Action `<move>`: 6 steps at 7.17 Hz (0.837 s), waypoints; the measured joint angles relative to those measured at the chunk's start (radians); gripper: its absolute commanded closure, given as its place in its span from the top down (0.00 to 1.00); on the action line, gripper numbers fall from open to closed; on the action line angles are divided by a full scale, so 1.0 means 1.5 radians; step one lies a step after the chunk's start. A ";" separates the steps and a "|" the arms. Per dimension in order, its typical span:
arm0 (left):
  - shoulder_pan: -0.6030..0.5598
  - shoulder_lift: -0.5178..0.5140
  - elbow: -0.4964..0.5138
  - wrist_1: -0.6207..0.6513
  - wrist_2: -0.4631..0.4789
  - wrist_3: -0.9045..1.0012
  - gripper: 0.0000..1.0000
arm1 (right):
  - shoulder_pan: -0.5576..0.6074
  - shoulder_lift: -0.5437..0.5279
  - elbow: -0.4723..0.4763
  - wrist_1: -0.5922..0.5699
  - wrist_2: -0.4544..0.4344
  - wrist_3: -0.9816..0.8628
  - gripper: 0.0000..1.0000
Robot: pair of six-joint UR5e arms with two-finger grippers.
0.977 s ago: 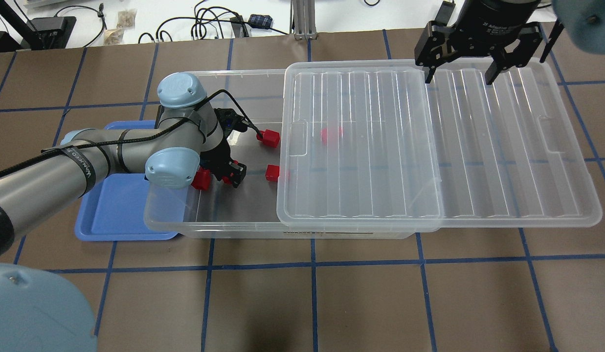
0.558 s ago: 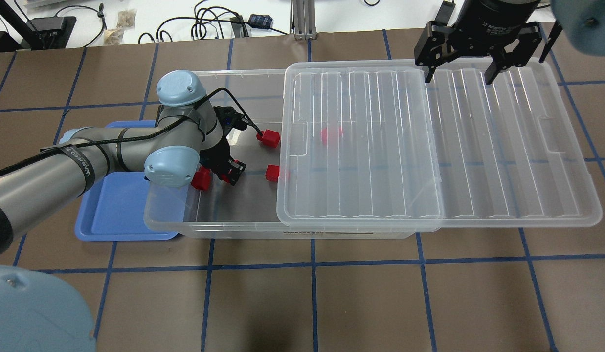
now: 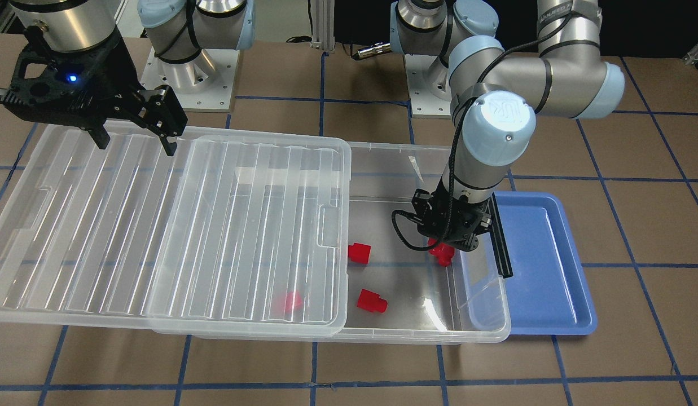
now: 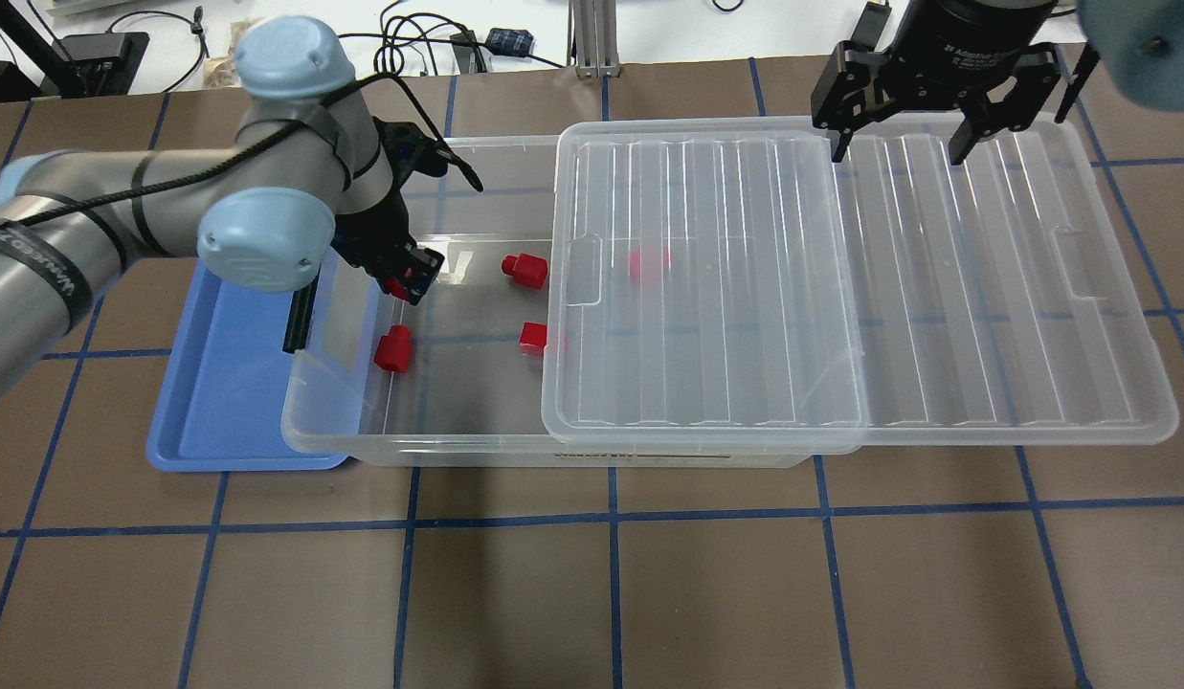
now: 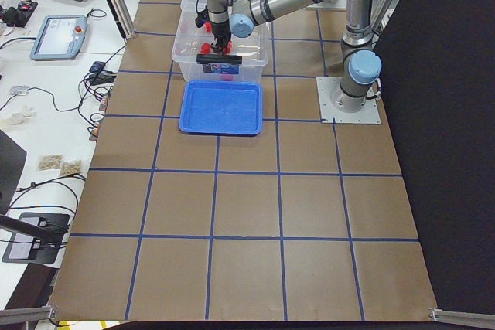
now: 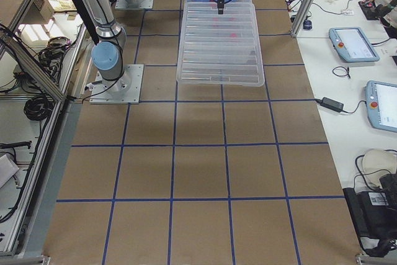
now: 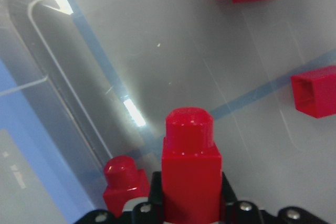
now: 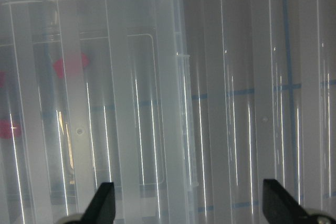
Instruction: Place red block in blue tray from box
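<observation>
My left gripper [image 4: 401, 278] is shut on a red block [image 7: 189, 167] and holds it above the floor of the box [image 4: 410, 446], near the end beside the blue tray [image 4: 228, 402]. It also shows in the front-facing view [image 3: 442, 251]. Three more red blocks lie on the box floor [image 4: 393, 347] [image 4: 524, 271] [image 4: 532, 337]. One more shows blurred under the lid [image 4: 649, 265]. My right gripper [image 4: 898, 153] is open and empty over the far edge of the clear lid [image 4: 936, 287].
The ribbed lid is slid sideways and covers the box's right half, overhanging the table. The black bar latch [image 4: 300, 321] stands at the box end between box and tray. Cables and devices [image 4: 429, 48] lie beyond the table's far edge.
My left gripper has risen from the box floor with a red block in it and moved toward the far side and the tray end. The right gripper has not moved.
</observation>
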 measured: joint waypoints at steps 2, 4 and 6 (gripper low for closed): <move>0.011 0.042 0.054 -0.072 0.003 -0.056 0.00 | 0.000 0.000 0.000 0.000 0.001 0.001 1.00; 0.095 0.063 0.071 -0.102 -0.003 -0.082 0.00 | 0.000 0.000 0.000 0.000 0.001 0.001 1.00; 0.215 0.053 0.063 -0.111 -0.007 -0.073 0.00 | 0.000 0.000 0.000 0.000 0.001 0.001 1.00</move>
